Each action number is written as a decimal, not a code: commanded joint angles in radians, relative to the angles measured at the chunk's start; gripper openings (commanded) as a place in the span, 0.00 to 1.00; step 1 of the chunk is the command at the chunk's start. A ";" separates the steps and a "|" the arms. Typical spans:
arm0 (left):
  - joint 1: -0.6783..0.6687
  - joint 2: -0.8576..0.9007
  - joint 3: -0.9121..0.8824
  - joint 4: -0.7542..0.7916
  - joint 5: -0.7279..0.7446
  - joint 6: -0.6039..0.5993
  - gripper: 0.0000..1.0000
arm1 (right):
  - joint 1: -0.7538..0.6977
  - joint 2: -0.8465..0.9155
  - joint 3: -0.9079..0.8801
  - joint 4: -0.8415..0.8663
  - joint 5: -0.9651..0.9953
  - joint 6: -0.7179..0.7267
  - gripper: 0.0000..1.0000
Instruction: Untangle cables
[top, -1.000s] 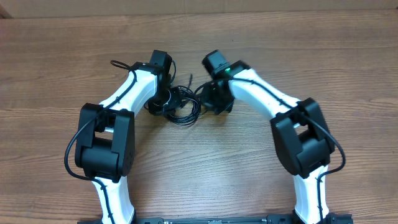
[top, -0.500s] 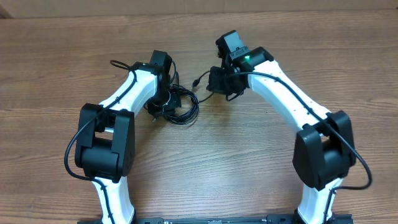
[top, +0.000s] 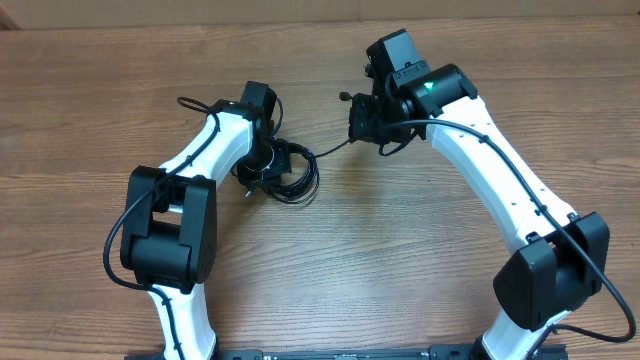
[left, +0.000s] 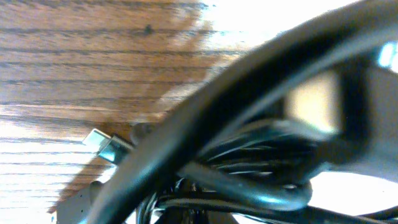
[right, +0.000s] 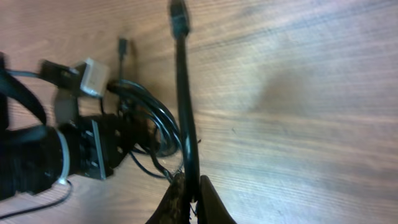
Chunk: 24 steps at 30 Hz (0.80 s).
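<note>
Pinching a cable (right: 185, 124), right fingers (right: 214, 208) closed; left fingers (top: 254, 163) clamp tangled cables (top: 297, 182).

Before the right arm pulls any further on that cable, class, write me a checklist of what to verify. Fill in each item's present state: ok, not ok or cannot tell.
1. Right gripper shut on one strand: ok, the strand sits between its fingers.
2. Left gripper clamping the bundle: cannot tell. It is shut and sits on the bundle, but its fingertips are hidden.
3. The strand's plug free: ok, it sticks out in the air beside the right gripper.
4. Strand clear of the bundle: not ok, it runs back into the loops.
5. Bundle untangled: not ok, its loops overlap.
</note>
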 joint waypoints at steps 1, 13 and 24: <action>0.015 -0.001 0.021 -0.008 0.026 -0.007 0.04 | -0.021 -0.035 0.031 -0.044 0.039 -0.008 0.04; 0.018 -0.003 0.532 -0.288 0.067 0.021 0.05 | -0.018 -0.033 0.007 -0.121 0.039 -0.004 0.11; 0.018 0.006 0.465 -0.367 -0.106 -0.031 0.50 | -0.017 -0.021 -0.013 -0.067 0.040 -0.005 0.21</action>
